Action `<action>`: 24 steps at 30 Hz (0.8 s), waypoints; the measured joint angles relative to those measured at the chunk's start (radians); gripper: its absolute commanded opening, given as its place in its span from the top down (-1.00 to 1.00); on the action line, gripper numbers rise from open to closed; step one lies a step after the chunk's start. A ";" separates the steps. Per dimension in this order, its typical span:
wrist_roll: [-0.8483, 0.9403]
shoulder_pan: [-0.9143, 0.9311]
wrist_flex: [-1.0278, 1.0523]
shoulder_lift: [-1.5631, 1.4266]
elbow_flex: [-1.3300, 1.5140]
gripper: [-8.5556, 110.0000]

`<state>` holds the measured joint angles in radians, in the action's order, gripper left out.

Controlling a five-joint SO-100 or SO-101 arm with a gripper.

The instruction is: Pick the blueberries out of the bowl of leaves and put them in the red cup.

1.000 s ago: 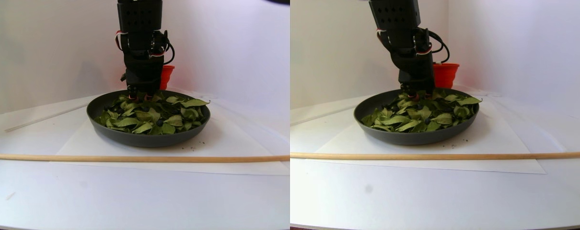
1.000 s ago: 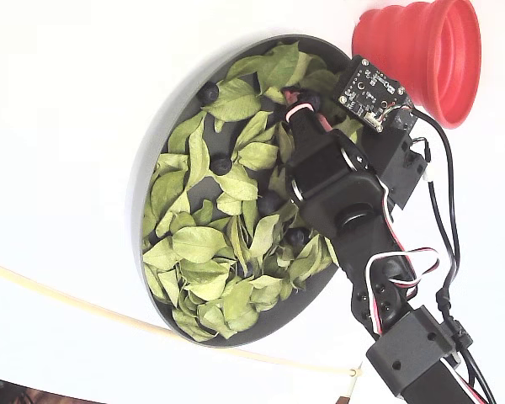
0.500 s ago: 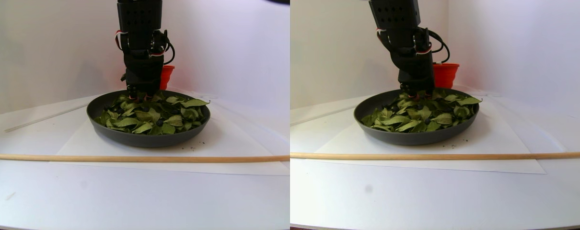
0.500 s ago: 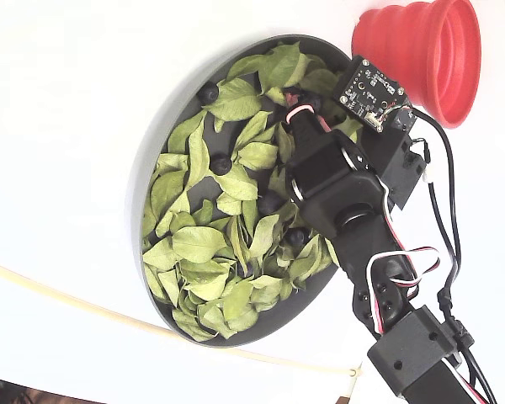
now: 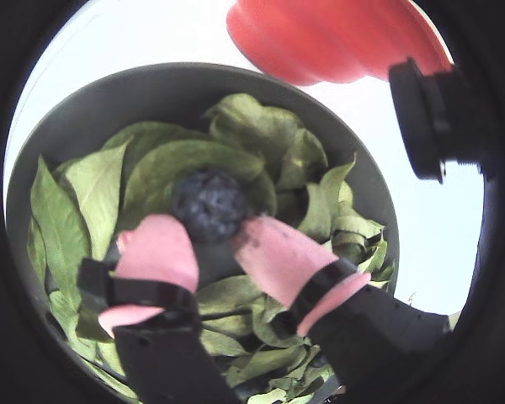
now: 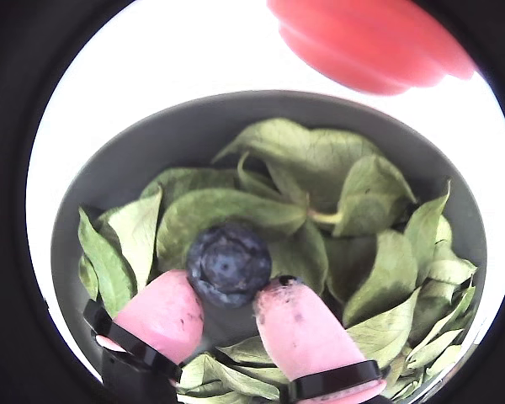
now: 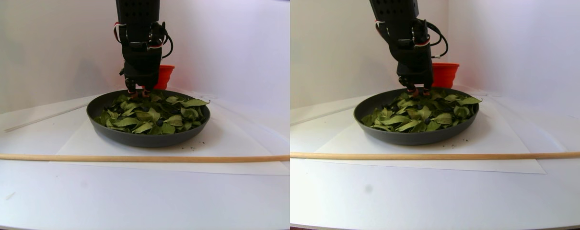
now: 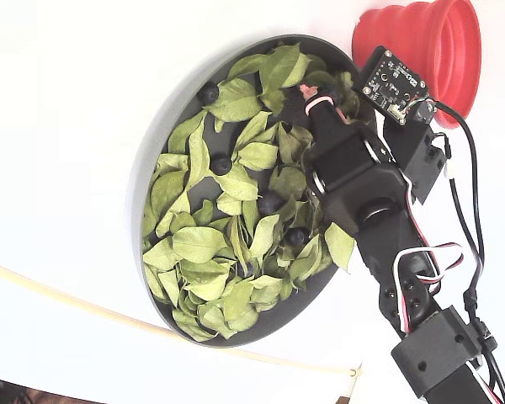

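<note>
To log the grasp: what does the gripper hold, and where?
The gripper holds one blueberry, pinched at its two opposite sides between the pink fingertips.

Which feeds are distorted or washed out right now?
Both wrist views: fisheye, black round vignette, sharp on the berry between the hand's pink fingers, cup blurred. Fixed view: table overexposed. Stereo pair view: evenly lit, soft shadows.

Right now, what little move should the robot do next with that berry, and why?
Probably carry it toward the red cup. The pincer has a blueberry pinched between its pink fingertips, raised just above the leaves in the bowl, and the cup stands just beyond the rim.
</note>
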<state>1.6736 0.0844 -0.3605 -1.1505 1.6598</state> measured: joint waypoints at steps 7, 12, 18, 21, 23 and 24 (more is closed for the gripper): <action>0.000 -0.003 0.031 -0.066 0.044 0.67; 0.017 -0.012 0.052 -0.107 0.078 0.67; 0.020 -0.015 0.077 -0.155 0.118 0.67; 0.020 -0.015 0.098 -0.184 0.132 0.67; 0.021 -0.015 0.109 -0.206 0.146 0.67; 0.026 -0.015 0.109 -0.213 0.152 0.67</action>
<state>1.6997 0.0690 -0.2516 -1.3637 1.8116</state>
